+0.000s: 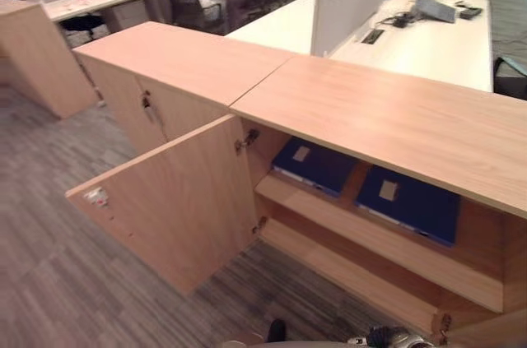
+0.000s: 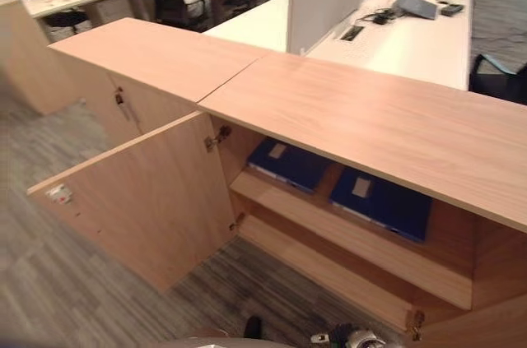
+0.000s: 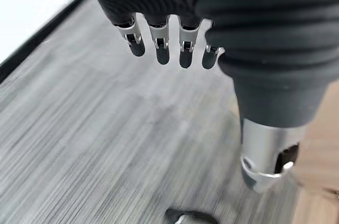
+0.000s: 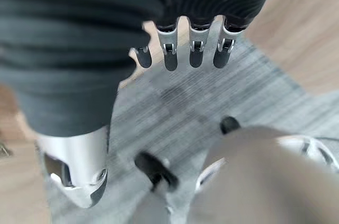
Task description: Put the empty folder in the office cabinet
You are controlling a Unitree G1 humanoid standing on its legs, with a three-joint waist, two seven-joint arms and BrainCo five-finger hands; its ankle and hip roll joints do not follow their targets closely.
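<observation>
- Light wooden office cabinet [image 1: 387, 118], door [image 1: 177, 200] swung open toward eight o'clock; two dark blue folders [image 1: 317, 165] [image 1: 409, 202] lie flat on its upper shelf [image 1: 370, 241].
- Left hand [image 3: 169, 44] and right hand [image 4: 185, 49] hang over grey carpet [image 1: 49, 274], fingers relaxed, apart, empty.

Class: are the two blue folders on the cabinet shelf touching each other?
Apart. The left eye view shows bare wood of the shelf between the left folder and the right folder.

Grey striped carpet [image 1: 49, 282]; white desks [image 1: 428, 44] with partitions [image 1: 350, 2] behind
</observation>
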